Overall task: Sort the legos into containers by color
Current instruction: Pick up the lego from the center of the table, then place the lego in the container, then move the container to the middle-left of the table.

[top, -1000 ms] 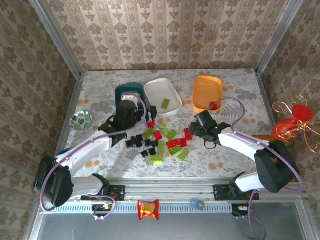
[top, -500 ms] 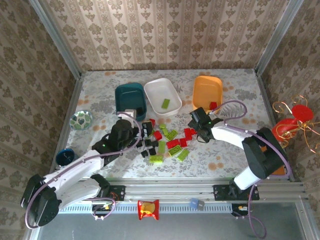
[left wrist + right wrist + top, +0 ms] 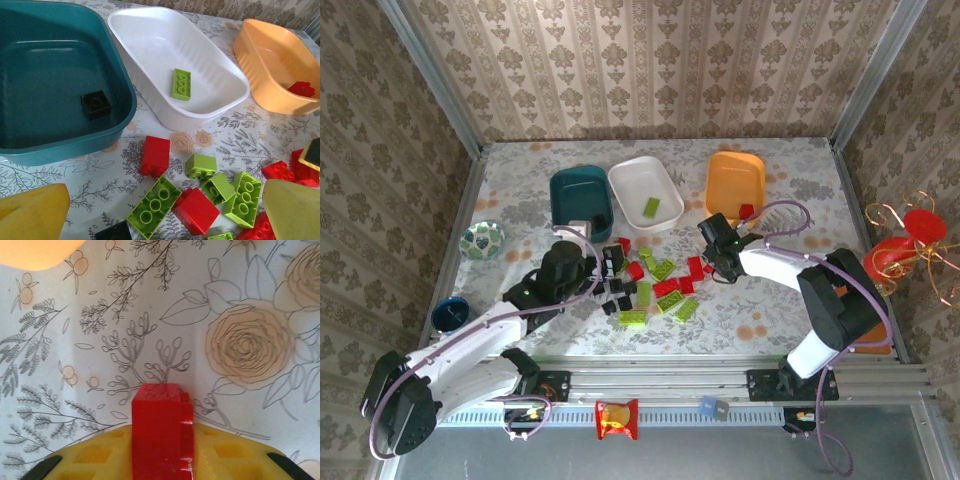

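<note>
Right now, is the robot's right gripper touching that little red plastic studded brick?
Touching. The right wrist view shows the small red plastic brick squeezed between the yellow fingers of the right gripper, with no gap on either side.

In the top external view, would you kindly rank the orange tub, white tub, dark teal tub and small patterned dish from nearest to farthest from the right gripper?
1. The orange tub, back right, just behind the right gripper, which grips a red lego.
2. The white tub, back centre.
3. The dark teal tub, back left of centre.
4. The small patterned dish, far left.
</note>
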Motion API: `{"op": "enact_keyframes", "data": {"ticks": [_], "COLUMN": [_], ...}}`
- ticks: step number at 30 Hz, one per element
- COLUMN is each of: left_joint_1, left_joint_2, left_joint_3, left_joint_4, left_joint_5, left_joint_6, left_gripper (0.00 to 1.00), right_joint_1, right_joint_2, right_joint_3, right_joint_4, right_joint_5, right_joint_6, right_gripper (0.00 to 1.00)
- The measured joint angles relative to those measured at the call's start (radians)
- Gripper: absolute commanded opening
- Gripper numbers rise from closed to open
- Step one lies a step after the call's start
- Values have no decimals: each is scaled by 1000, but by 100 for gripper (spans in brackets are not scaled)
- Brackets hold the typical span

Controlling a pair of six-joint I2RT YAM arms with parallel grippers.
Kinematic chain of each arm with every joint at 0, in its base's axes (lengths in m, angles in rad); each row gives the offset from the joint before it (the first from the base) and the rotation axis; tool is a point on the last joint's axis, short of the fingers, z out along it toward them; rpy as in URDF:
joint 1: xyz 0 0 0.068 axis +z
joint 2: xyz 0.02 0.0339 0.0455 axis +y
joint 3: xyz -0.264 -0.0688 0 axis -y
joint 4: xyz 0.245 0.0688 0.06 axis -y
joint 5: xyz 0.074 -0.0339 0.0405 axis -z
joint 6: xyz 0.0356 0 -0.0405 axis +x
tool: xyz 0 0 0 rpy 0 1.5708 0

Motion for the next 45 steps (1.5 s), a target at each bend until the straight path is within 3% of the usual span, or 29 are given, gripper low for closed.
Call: {"op": "enact_keyframes", "data": {"ticks": [8,15,18,28,30,32,34,40,45], "left_joint_1": [0,0,0,2,3,11,24,63,76], "left_joint_2": [-19,-26,-32,-34,-36,-38,-38,-37,14], "left_joint_3": [0,-2,-5,-8,-17,-29,-39,-44,-30], "left_joint_4": [-13,-40,-52,-69,-69,-69,-71,-76,-96], "left_joint_5": [-12,-26,-29,-30,-29,-24,-14,34,76], "left_joint_6": [7,8,8,7,7,6,5,-2,-1], "left_gripper": [100,100,100,100,100,100,100,100,98], "right_joint_1": [-31,-37,-61,-156,-164,-169,-172,-166,-98], "right_joint_2": [-214,-285,-205,266,317,349,362,320,95], "right_joint_3": [-88,98,235,634,679,708,722,700,545], "right_joint_4": [-17,-63,-62,-108,-126,-142,-149,-134,-87], "right_joint_5": [6,112,173,299,301,301,298,251,185], "right_joint_6": [-154,-398,-496,-697,-709,-725,-737,-759,-758], "right_gripper": [24,25,27,31,42,71,84,87,88]}}
